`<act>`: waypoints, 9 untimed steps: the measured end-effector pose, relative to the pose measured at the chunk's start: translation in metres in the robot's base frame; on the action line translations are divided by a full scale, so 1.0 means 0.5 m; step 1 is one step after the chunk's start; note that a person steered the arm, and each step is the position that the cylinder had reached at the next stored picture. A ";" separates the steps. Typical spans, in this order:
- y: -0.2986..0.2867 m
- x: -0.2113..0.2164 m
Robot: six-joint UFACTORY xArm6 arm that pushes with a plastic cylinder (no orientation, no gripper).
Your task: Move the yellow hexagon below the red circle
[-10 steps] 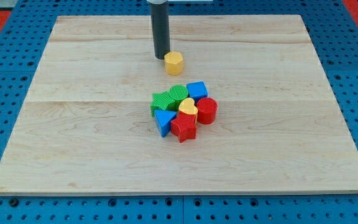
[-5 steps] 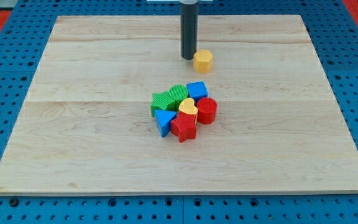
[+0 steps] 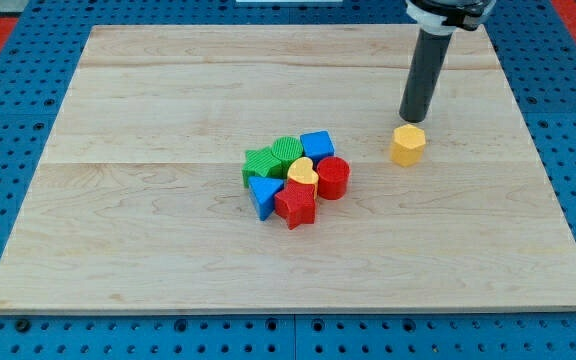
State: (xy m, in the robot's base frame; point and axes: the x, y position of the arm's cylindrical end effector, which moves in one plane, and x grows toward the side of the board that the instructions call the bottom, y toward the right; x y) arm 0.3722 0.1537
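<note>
Nearest on the wooden tabletop [image 3: 148,250], a cluster of blocks is seen packed together around the middle. At its near edge, a red star-like block [image 3: 296,205] is found, with a blue triangle [image 3: 263,193] touching it on the left. Just behind these, a yellow heart [image 3: 302,172] is wedged in the middle of the cluster, and the red circle [image 3: 333,178] is pressed against its right side. Farther back, a green block [image 3: 260,162] whose shape cannot be made out, a green round-topped block [image 3: 287,152] and a blue cube [image 3: 317,145] are lined up from left to right.

To the right of the cluster and well apart from it, the yellow hexagon [image 3: 407,144] is set alone, slightly farther away than the red circle. My tip [image 3: 409,120] is placed just behind the hexagon, at its far edge, with the dark rod pointing straight down. No claw is carried by this arm, so nothing is grasped.
</note>
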 end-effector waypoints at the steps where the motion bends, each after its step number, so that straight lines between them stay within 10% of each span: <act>1: 0.000 0.070; 3: 0.000 0.212; 5: 0.044 0.110; 9: -0.022 0.188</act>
State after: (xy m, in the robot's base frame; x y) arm 0.4663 0.1426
